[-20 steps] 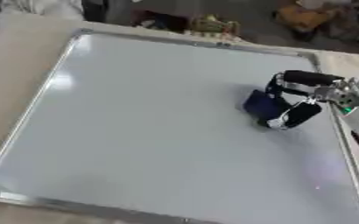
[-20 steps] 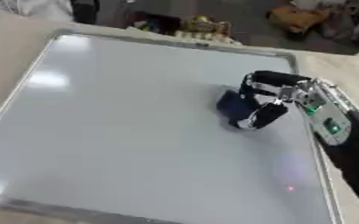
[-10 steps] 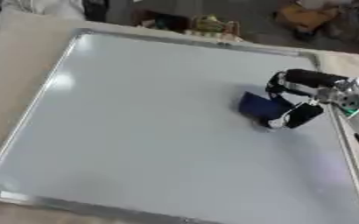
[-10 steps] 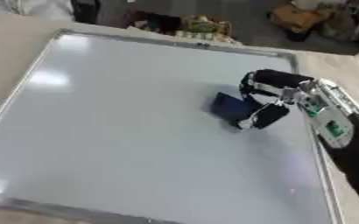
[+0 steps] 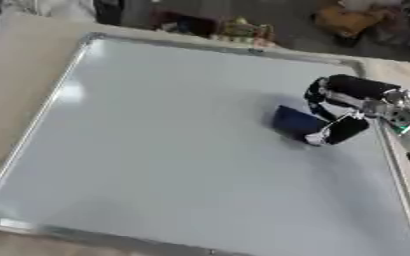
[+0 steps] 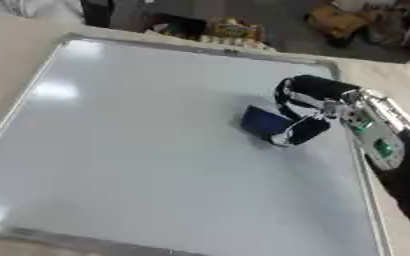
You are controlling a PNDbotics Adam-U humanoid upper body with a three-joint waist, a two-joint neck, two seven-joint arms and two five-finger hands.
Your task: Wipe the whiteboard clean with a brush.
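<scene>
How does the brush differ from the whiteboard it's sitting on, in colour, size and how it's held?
The brush is dark blue; the whiteboard is pale grey-white with a silver frame. The brush is small, covering a patch near the right edge; the whiteboard fills most of the view. The right hand curls round the brush; nothing grips the whiteboard. Both lie flat.

Left eye view: the whiteboard [image 5: 156,150] is seen from above, from its near edge, looking down and forward; the board fills most of the frame and lies slightly askew.
Right eye view: the same whiteboard is seen from just beside the first eye, facing the same way, equally near.
Shared part: nearly the whole whiteboard, the right hand [image 6: 309,112] near its right edge, and clutter beyond its far edge.
Difference: the whiteboard sits further left in the right eye view.
</scene>
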